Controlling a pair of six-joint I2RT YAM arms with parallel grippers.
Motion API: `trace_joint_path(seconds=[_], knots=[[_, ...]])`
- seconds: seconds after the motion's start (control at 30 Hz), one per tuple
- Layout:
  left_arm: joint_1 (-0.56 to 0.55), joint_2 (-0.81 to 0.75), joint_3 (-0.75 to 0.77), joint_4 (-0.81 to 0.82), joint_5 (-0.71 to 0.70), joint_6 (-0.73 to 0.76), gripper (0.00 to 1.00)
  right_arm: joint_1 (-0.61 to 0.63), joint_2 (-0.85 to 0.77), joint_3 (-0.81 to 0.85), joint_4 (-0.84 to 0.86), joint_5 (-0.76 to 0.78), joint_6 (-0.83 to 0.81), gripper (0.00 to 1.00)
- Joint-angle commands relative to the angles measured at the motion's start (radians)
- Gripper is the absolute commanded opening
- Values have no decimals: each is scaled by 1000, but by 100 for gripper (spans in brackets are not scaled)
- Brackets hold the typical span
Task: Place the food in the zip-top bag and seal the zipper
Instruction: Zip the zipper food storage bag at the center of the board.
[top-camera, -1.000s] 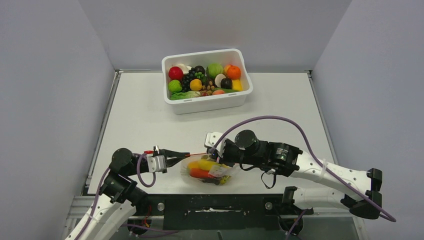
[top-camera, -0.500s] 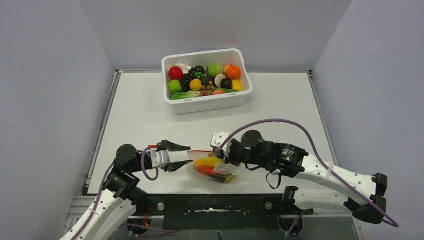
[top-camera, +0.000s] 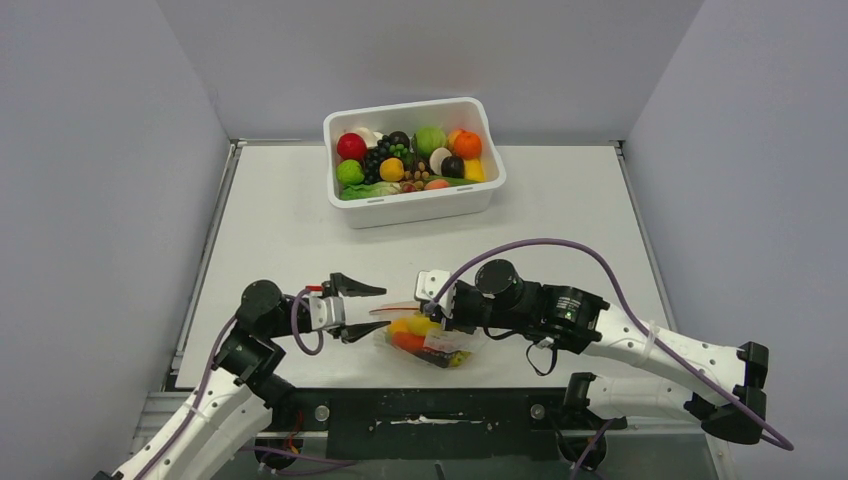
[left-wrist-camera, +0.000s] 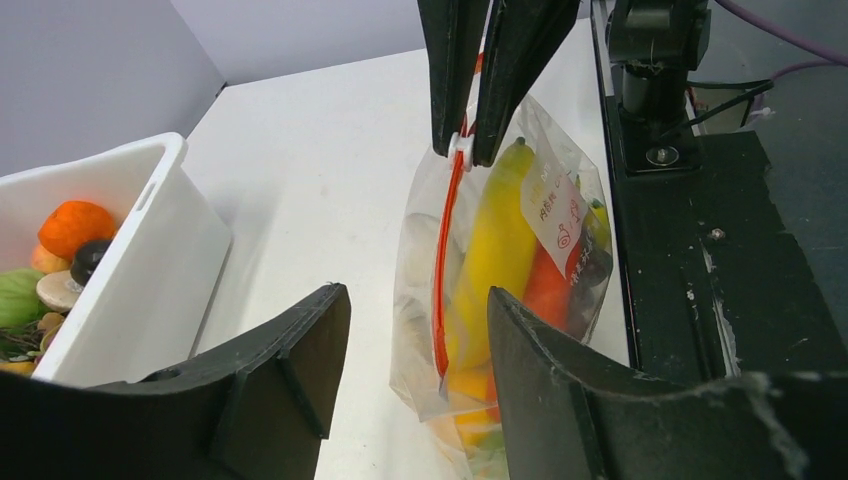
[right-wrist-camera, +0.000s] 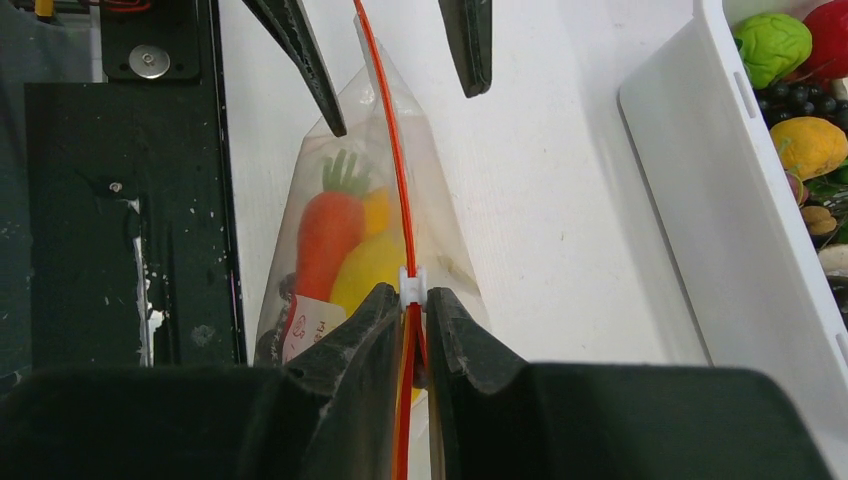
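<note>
- 2 claws work 1 bag (top-camera: 452, 347), which lies at the table's (top-camera: 300, 220) near edge between them, with a banana (left-wrist-camera: 497, 235) and a red-orange piece (right-wrist-camera: 325, 235) inside.
- Right claw (right-wrist-camera: 412, 296) is clamped on the zipper (right-wrist-camera: 385, 130) at its white slider (left-wrist-camera: 459, 150).
- Left claw (top-camera: 372, 308) gapes wide, straddling the bag's other end and gripping nothing.
- Bag looks light, floppy and slick. The zipper strip is the stiffest part, so pinch there.
</note>
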Motion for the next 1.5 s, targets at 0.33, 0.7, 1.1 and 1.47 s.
trace_joint_path(seconds=[0.33, 0.7, 1.1, 1.47], knots=[[3, 24, 79, 54, 71, 33, 0, 6, -4, 55, 34, 5, 8, 0], [4, -71, 79, 7, -44, 54, 0, 2, -99, 10, -39, 88, 64, 0], [4, -144, 54, -11, -154, 58, 0, -8, -139, 8, -164, 189, 120, 0], [4, -216, 70, -110, -317, 126, 0, -9, -200, 6, -253, 272, 149, 0]])
